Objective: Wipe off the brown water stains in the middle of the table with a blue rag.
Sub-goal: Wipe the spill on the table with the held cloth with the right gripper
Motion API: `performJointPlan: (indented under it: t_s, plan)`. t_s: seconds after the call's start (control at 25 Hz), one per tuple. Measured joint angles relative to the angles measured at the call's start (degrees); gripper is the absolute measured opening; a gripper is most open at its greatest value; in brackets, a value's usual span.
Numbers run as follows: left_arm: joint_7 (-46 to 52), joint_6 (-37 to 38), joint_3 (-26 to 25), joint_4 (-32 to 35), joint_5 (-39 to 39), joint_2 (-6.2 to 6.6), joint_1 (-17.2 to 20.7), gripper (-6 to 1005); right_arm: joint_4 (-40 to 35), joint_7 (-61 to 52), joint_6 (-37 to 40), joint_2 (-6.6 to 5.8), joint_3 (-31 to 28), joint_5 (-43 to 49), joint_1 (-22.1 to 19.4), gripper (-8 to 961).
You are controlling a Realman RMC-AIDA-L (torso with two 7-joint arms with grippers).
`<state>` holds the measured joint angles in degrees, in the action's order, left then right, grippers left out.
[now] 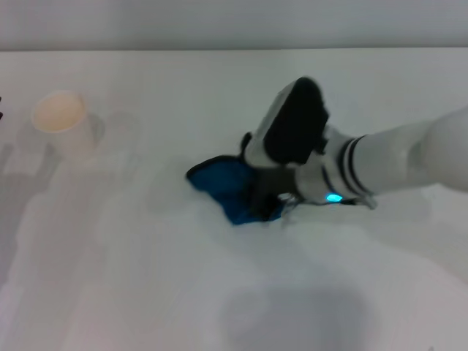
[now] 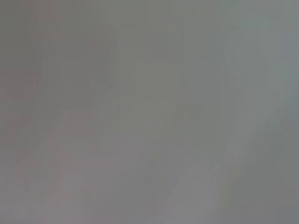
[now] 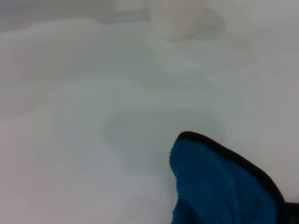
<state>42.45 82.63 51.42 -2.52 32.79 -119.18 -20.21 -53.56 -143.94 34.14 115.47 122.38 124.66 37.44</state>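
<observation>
The left wrist view shows only a flat, featureless grey surface (image 2: 149,112) filling the whole picture. No object, edge or gripper finger can be made out on it. Faint tonal variation only: one side of the surface reads slightly warmer grey, the opposite side slightly cooler and paler, with a soft, pale diagonal band across the cooler part. What the surface is cannot be told from this view.

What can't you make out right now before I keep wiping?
- Right gripper fingers: head view, hidden by its own wrist above the blue rag.
- Brown water stains: no clear outline on the table in any view.
- Left gripper: left wrist view shows only grey blur.
</observation>
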Motion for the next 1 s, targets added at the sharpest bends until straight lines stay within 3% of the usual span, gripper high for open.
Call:
performJointPlan:
  t_s: [0.28, 0.56, 1.0]
  plan:
    - [0.0, 0.1, -0.1, 0.6, 0.0, -0.01, 0.0, 880, 0.9, 0.0, 10.2, -0.06, -15.3, 4.4, -0.1, 73]
    - [1.2, 0.1, -0.1, 1.5, -0.1, -0.01, 0.0, 879, 1.3, -0.4, 19.4, 0.01, -25.3, 6.9, 0.1, 85]
    - [1.4, 0.1, -0.2, 2.0, -0.2, -0.01, 0.1, 879, -0.1, -0.9, 20.9, 0.71, -24.7, 5.6, -0.3, 104]
